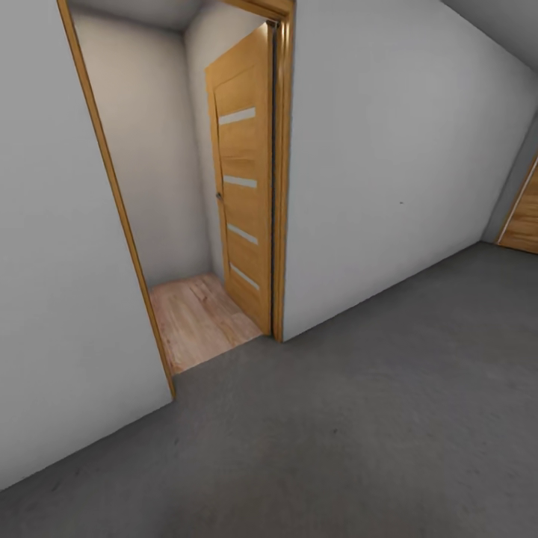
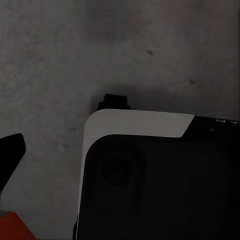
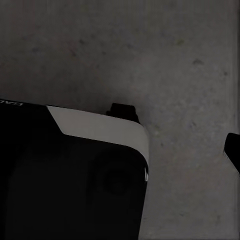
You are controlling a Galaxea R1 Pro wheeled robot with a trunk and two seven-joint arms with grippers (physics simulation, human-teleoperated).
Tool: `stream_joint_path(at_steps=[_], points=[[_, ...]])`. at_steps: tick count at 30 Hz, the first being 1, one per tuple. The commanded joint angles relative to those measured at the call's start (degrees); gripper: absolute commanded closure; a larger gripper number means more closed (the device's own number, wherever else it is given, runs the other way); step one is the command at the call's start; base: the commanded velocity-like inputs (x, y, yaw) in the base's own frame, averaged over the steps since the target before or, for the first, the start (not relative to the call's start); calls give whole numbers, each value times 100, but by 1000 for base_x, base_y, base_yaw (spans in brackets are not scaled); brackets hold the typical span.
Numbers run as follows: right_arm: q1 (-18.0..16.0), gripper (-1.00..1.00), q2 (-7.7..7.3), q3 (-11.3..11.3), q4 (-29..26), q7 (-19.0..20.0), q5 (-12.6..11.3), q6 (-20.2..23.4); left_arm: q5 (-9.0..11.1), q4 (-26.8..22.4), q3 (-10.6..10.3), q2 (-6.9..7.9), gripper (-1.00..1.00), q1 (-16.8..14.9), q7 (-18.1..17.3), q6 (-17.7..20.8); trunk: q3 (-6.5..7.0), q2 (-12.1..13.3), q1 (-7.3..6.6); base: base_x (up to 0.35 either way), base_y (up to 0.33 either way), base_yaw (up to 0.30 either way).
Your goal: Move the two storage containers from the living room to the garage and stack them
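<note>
Storage container (image 2: 12, 227), an orange-red corner, is showing at the left wrist camera's edge, close by the robot's base (image 2: 160, 185) over grey concrete floor (image 1: 373, 433); jaw states: cannot tell, either arm.

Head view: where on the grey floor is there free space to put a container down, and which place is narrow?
The dark grey concrete floor lies bare from the white wall toward the camera, and rightward to the corner by a second wooden door. The narrow place is the doorway at left, between its frame and the open wooden door, with wood plank floor inside.
</note>
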Motion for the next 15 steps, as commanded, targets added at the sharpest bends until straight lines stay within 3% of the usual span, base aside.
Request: stream_joint_path(at_steps=[1, 15], points=[[-6, -100, 5, 48, 18, -4, -53, -29, 46, 5, -1, 0, -100, -4, 3, -18, -6, -3, 3, 319, 0, -2], [-6, -100, 1, 48, 18, 2, -42, -32, 46, 5, -1, 0, -100, -4, 3, -28, -6, -3, 3, 321, 0, 0]])
